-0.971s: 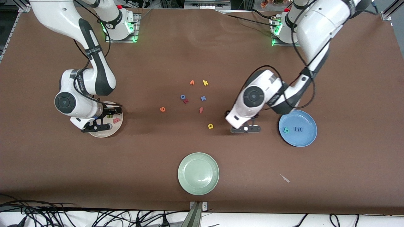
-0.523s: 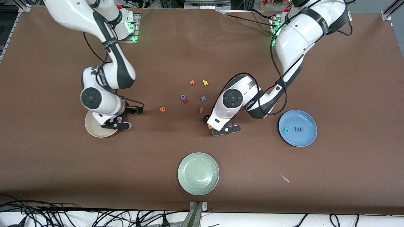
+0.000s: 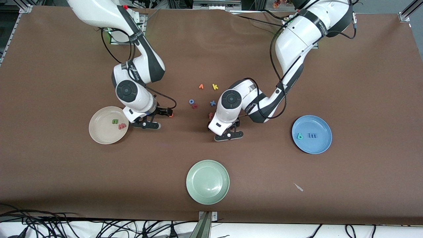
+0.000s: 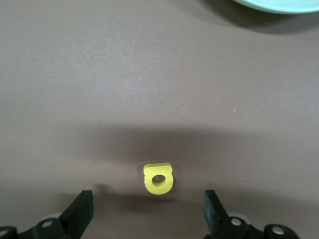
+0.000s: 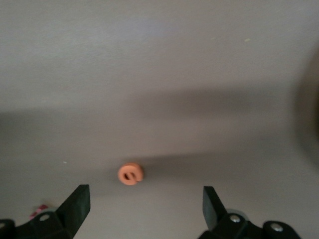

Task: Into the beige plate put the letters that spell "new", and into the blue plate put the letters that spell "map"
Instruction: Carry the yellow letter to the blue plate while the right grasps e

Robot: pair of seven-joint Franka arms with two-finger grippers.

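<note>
Front view: the beige plate [image 3: 108, 125] sits at middle left of the frame on the brown surface [image 3: 363, 82], carrying the green n [image 3: 115, 121] and the salmon-pink w [image 3: 122, 126]. The blue plate [image 3: 311, 134] sits at middle right, holding the teal b [image 3: 300, 136] and the blue m [image 3: 312, 135]. The pale green plate [image 3: 208, 181] lies low in the centre. Loose letters cluster at centre: an orange v [image 3: 201, 86], a yellow k [image 3: 215, 87], a blue o [image 3: 191, 101], a blue x [image 3: 212, 103] and a salmon f [image 3: 210, 115]. The right end effector [image 3: 165, 113] hangs low just beside the beige plate, with the orange e [image 3: 171, 115] peeking out at its tip. The left end effector [image 3: 228, 130] hangs over the spot just below the f, hiding the yellow p from this camera.

Left wrist view: the yellow p [image 4: 158, 179] lies flat on the surface, low in the frame, between the 2 released fingers [image 4: 82, 213] without touching either. A pale green rim shows at the upper right.

Right wrist view: the orange e [image 5: 130, 174] lies on the surface, low and left of centre, between the spread, released fingers [image 5: 79, 203], clear of both.
</note>
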